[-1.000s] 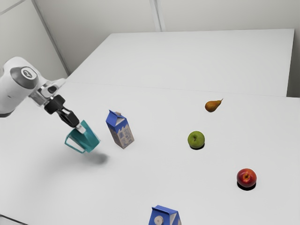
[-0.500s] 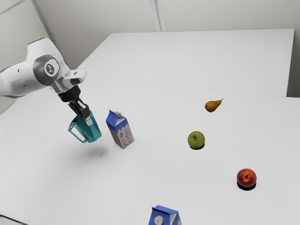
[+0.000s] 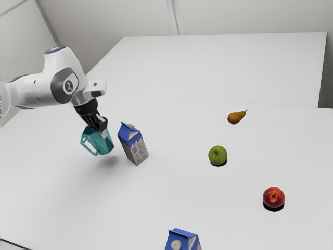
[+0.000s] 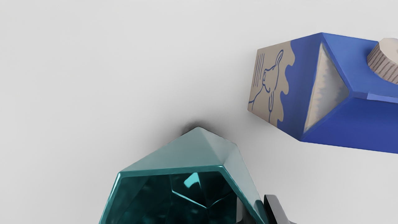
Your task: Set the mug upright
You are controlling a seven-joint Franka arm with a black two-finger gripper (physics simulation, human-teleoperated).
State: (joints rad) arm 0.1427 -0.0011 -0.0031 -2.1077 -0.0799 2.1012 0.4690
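- The white table is being treated as the landing place; a slow, level descent is being judged best, so that the base is not being landed on one edge.
- A blue and beige carton is being passed closely by the mug; room beside it is being needed, lest it be knocked during any turn.
- The teal mug is being held close to the table, just beside that carton, its mouth tilted upward and its handle being turned toward the exterior view's left; whether its base is being touched by the table cannot be told. The remaining lean is seemingly to be taken out before release.
- The mug's wall is being gripped by the hand, one finger inside the mouth, the other outside; a swing about this one-sided hold is being risked, so a steady wrist is being called for.
- On the arm, a round emblem is being displayed, but no brand is being made legible.
- On the carton, a cow drawing and stripes like lines of text are being shown; no words are being spelled out.
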